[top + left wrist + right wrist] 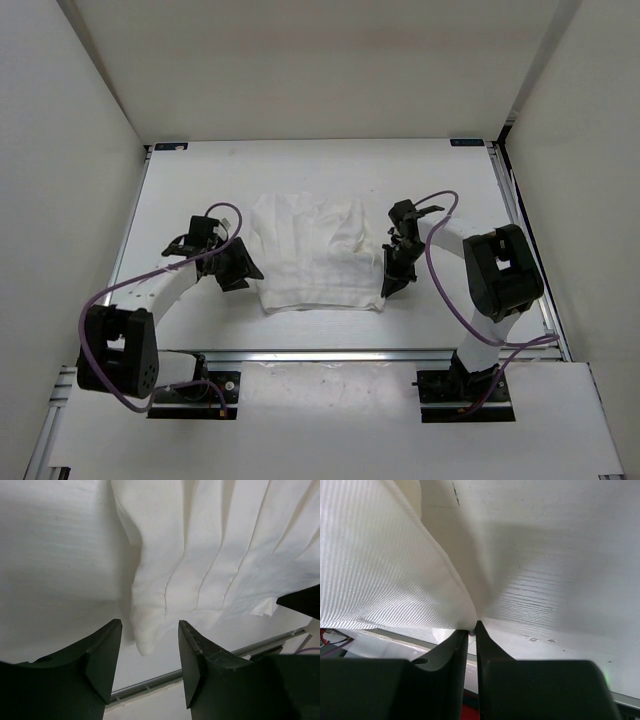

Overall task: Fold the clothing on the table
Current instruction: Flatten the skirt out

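Observation:
The clothing (pixel 315 250) is a wrinkled white garment lying bunched in the middle of the table (pixel 200 180). My left gripper (pixel 243 270) stands just off its left edge, open. In the left wrist view a loose corner of the clothing (pixel 145 635) lies ahead of the gap of the left gripper (pixel 150 622), and neither finger touches it. My right gripper (pixel 392 282) is at the garment's right near corner. Its jaws (pixel 472 626) are pressed together on the hem of the ribbed clothing (pixel 380 570), which rises from the tips.
A silver rail (pixel 350 353) runs along the table's near edge, on the near side of both grippers, and shows in the left wrist view as well (pixel 175 677). White walls enclose the table on the left, right and far sides. Purple cables loop from both arms.

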`<state>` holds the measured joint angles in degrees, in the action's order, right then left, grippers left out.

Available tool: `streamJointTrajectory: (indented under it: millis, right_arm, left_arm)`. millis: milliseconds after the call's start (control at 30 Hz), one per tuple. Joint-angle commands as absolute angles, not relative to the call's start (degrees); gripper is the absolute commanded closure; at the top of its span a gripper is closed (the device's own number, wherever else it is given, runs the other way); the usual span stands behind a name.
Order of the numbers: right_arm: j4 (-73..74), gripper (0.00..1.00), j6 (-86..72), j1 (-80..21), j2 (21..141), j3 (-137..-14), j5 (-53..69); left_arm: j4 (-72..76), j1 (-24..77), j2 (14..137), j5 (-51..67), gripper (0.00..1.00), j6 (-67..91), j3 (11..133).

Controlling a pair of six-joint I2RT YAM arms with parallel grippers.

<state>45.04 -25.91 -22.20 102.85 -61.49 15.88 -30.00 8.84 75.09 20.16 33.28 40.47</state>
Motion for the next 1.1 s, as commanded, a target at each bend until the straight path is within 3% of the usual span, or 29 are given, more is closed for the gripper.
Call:
streamJointTrajectory:
  millis: [0, 267, 433, 667, 767, 833, 1033, 1067]
  right_arm:
    - [47.3, 0.86, -24.5, -22.4, 103.9, -64.0, 14.2]
    - [47.6, 0.86, -24.7, -22.0, 103.6, -63.7, 14.0]
    - [47.1, 0.86, -25.7, -22.9, 103.4, -63.4, 14.4]
    - [46.3, 0.86, -26.3, -24.3, 102.1, -61.0, 15.8]
    - [46.8, 0.86, -26.4, -25.0, 101.4, -60.2, 16.0]
    - [47.0, 0.84, -26.6, -24.7, 100.6, -60.1, 15.9]
    - [46.9, 0.65, -29.3, -23.8, 95.8, -58.9, 17.6]
    - [46.5, 0.66, -29.8, -23.5, 95.4, -58.5, 18.5]
  left_arm:
    - [-31.6, 10.0, 72.6, 21.3, 0.40, 37.8, 38.1]
    - [-30.2, 12.8, 71.7, 21.5, 0.43, 41.1, 32.8]
    - [-22.1, 11.6, 73.2, 24.5, 0.45, 45.8, 28.3]
    - [-18.5, 10.7, 75.8, 25.0, 0.47, 47.1, 29.6]
    - [-15.4, 11.2, 77.1, 25.0, 0.62, 47.5, 28.7]
    - [-15.0, 12.2, 77.9, 24.2, 1.00, 47.5, 28.5]
    - [-17.2, 13.3, 78.1, 23.6, 1.00, 44.9, 30.2]
    - [-17.7, 13.4, 78.3, 23.4, 1.00, 44.8, 30.6]
